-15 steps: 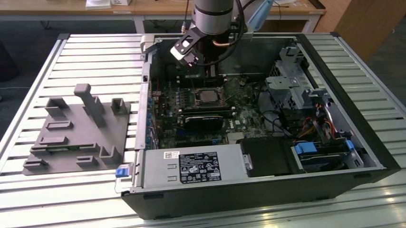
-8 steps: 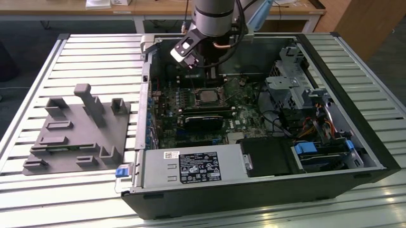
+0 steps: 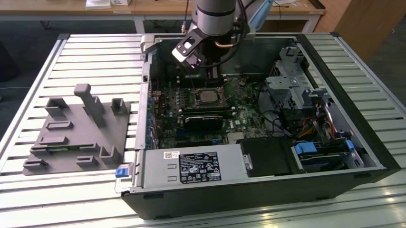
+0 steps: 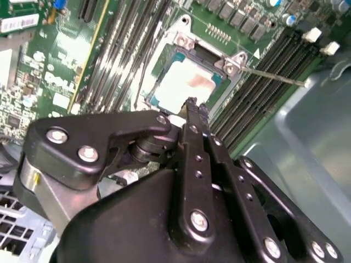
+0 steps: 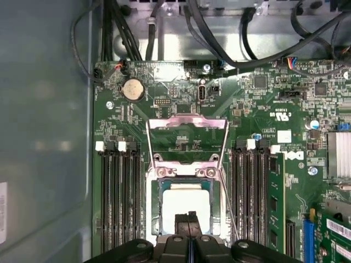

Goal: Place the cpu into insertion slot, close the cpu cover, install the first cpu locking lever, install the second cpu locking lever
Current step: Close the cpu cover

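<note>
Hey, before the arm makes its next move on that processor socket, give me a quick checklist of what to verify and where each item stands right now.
1. The cpu lies flat inside the insertion slot: ok.
2. The cpu cover is closed over the chip: not ok; it stands flipped back, off the chip.
3. The locking lever is latched: not ok; this wire lever sticks out sideways over the memory slots.
4. The pincer is empty: ok; it is shut with nothing between its tips.
5. The pincer is touching the cpu: cannot tell; its tips sit over the chip's edge.
</note>
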